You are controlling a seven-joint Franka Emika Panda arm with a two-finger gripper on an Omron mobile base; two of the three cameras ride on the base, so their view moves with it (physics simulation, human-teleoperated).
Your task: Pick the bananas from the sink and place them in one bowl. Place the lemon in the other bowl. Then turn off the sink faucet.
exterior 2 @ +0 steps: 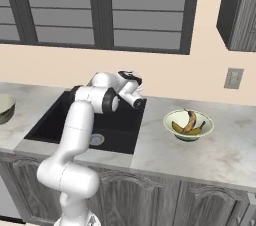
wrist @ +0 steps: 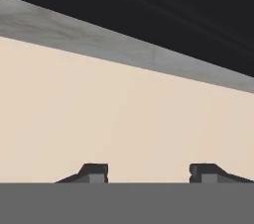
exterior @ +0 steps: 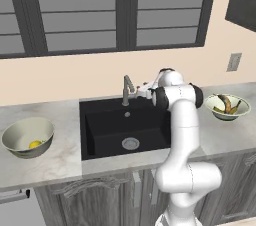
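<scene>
- Left base view: both bananas lie in the pale bowl on the right counter; the lemon sits in the grey-beige bowl on the left.
- Remaining step, I judge: shutting off the sink faucet behind the black sink.
- Hand view: gripper fingertips stand apart, nothing between them, facing the wall.
- Bring the hand squarely to the side lever; push it gently and fully.

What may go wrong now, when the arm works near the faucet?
1. The tool faces the bare wall with nothing between its tips, so it may miss the faucet lever.
2. The arm crowds the faucet and could knock the spout.
3. The bananas and lemon lie in bowls, likely safe.
</scene>
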